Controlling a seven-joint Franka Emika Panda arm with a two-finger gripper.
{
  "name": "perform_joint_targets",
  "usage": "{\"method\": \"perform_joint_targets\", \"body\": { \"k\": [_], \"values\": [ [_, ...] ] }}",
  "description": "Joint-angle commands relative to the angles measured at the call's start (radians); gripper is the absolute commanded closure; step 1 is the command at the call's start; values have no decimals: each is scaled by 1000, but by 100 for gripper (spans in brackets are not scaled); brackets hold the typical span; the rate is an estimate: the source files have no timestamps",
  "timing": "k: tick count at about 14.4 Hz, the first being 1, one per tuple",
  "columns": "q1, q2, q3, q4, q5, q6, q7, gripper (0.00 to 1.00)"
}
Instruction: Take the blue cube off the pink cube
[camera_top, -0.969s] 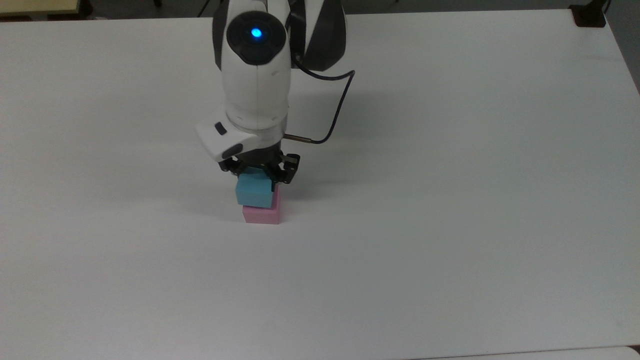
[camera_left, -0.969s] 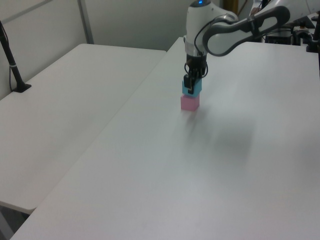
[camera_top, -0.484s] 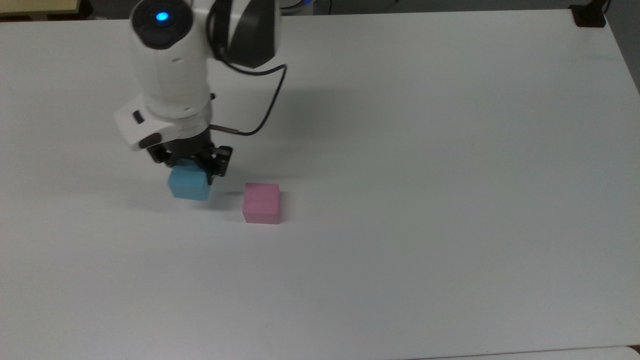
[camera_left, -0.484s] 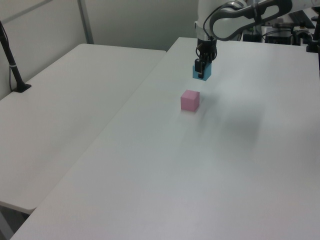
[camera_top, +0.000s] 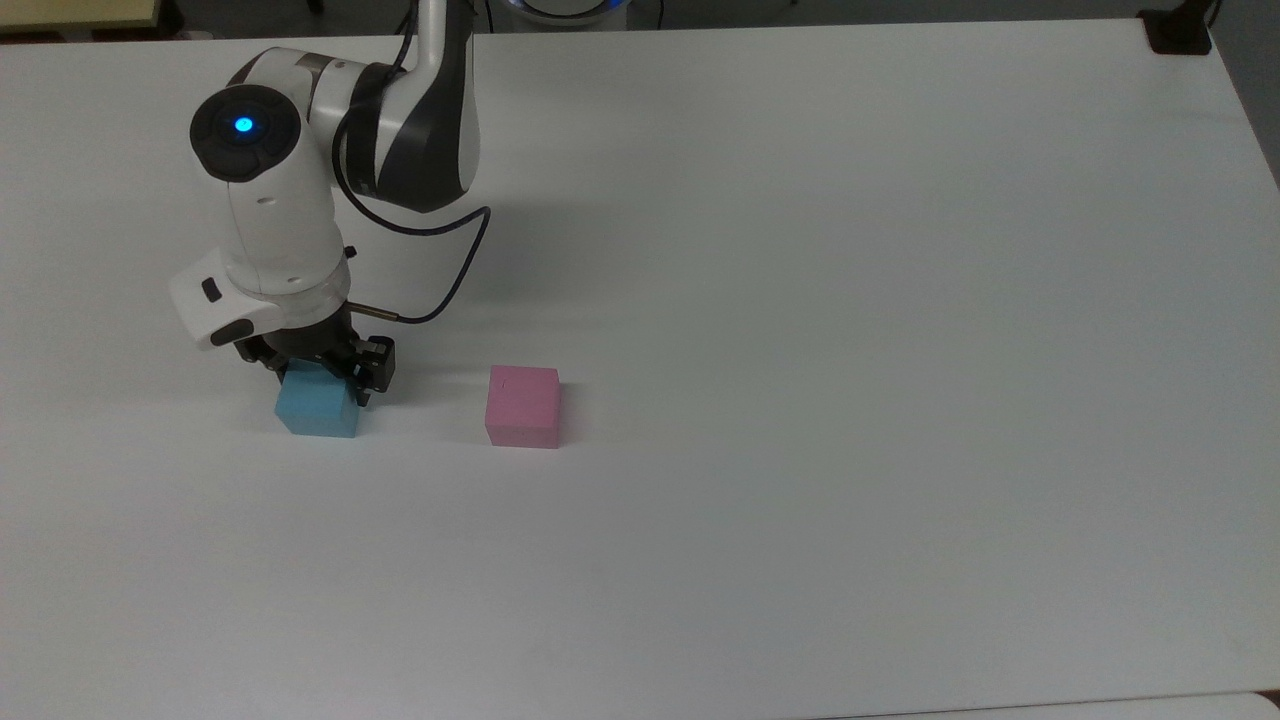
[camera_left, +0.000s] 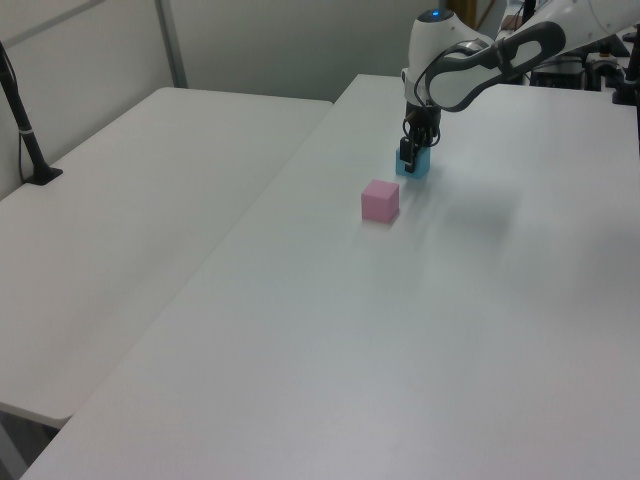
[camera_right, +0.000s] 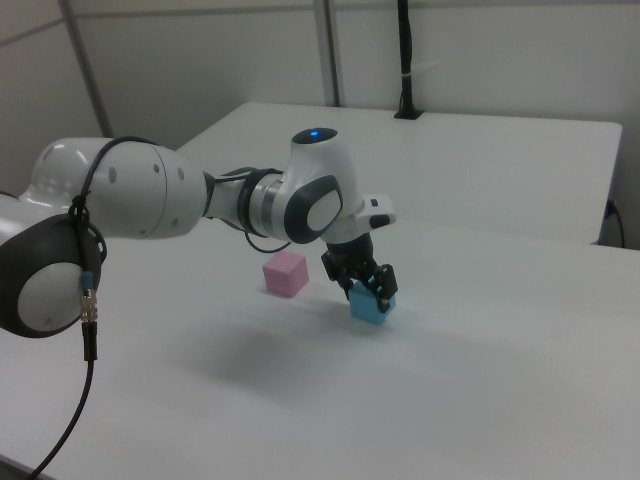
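Two cubes sit apart on the white table (camera_top: 800, 300). At the top view's upper left the arm (camera_top: 270, 200) reaches down, its upper part cut off by the frame edge. Its gripper (camera_top: 318, 372) is letting go of the blue cube (camera_top: 318, 410), hiding the cube's top; the cube rests on the table. The pink cube (camera_top: 523, 405) stands alone near the centre.

Honestly we've got loads of room here. The white worktop (camera_top: 850, 300) is bare across the top view's right and along its bottom, so a claw could sweep through either way. What stands in the way is the pink cube (camera_top: 523, 405) near the middle, then the blue cube (camera_top: 317, 410) well apart on the top view's left, with the claw (camera_top: 318, 375) and arm (camera_top: 330, 150) right over it.
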Motion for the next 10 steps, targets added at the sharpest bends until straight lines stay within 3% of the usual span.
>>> {"method": "perform_joint_targets", "body": {
  "k": [1, 5, 10],
  "values": [
    [26, -78, -2, -26, -9, -16, 2, 0],
    [112, -233, -3, -66, -11, -197, 46, 0],
    [316, -388, -60, -64, 0, -426, 204, 0]
  ]
}}
